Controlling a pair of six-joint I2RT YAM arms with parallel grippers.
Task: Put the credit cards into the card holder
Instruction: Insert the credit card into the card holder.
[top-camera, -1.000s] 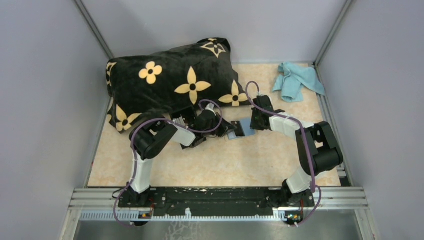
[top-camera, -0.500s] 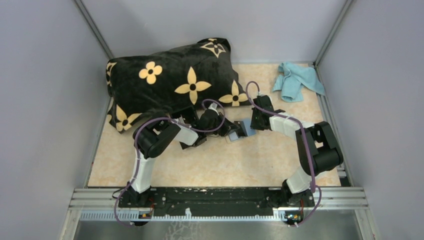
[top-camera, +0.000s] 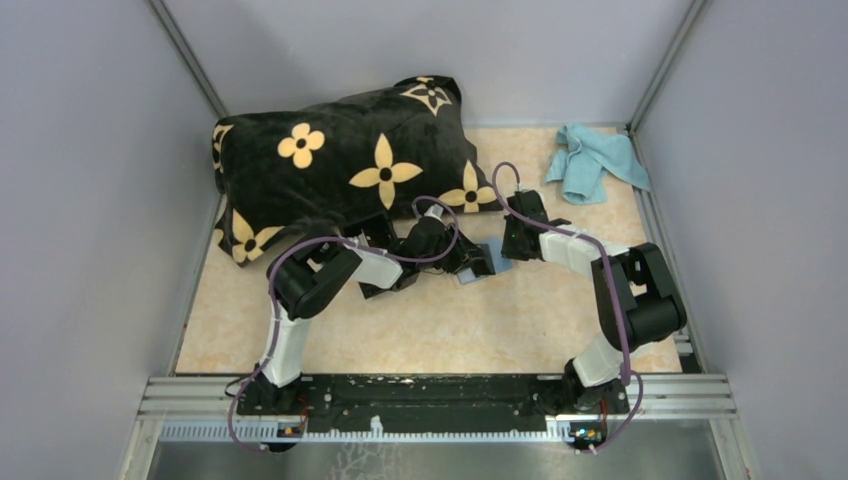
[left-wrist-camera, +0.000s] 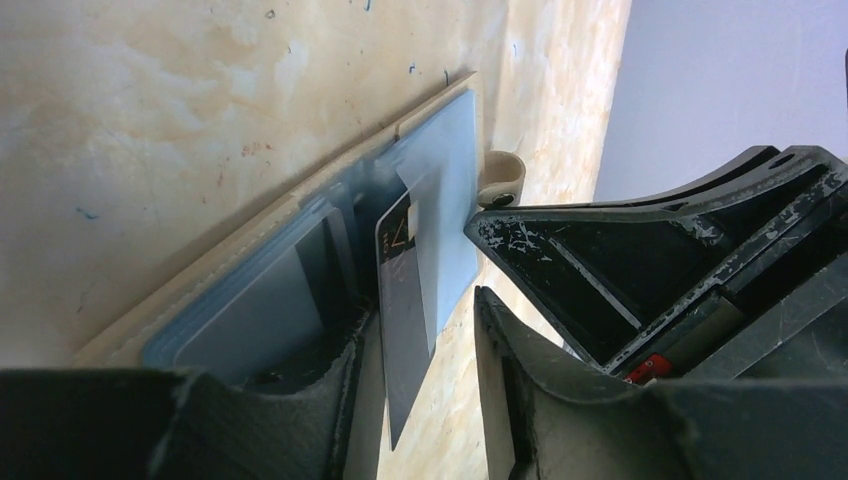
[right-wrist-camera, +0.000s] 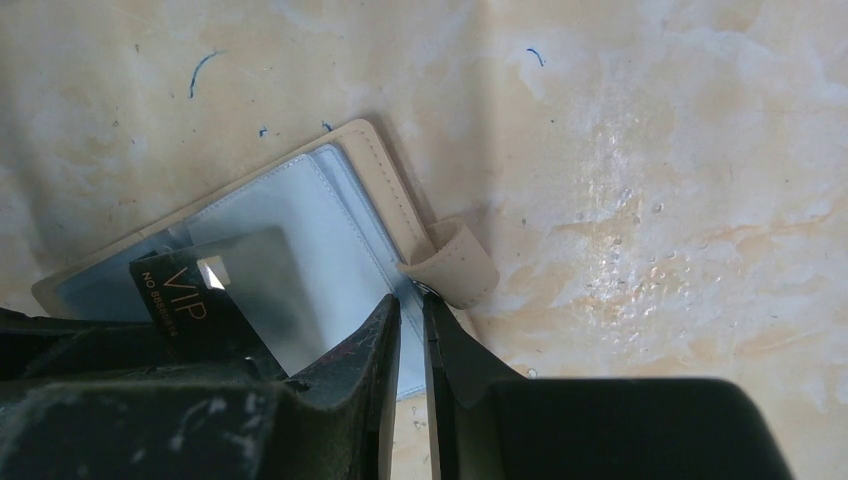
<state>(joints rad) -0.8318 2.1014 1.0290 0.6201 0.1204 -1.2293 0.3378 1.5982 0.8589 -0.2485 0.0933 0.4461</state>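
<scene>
The card holder (top-camera: 487, 266) lies open and flat on the table, beige outside (right-wrist-camera: 372, 160) with pale blue slots (left-wrist-camera: 250, 305). A dark credit card (left-wrist-camera: 404, 300) marked VIP (right-wrist-camera: 185, 292) stands on edge, its far end inside a slot. My left gripper (left-wrist-camera: 418, 335) is open around it; the card leans near the left finger, with a gap to the right one. Beside the beige strap tab (right-wrist-camera: 455, 265), my right gripper (right-wrist-camera: 412, 305) is shut on the holder's edge. In the top view both grippers (top-camera: 468, 256) (top-camera: 510, 248) meet over the holder. No other card shows.
A big black pillow with yellow flowers (top-camera: 340, 165) lies just behind the left arm. A light blue cloth (top-camera: 595, 160) sits at the back right corner. Grey walls close in the table on three sides.
My left gripper moved right to the holder with the card, then opened its jaws. The right arm has held still on the holder.
</scene>
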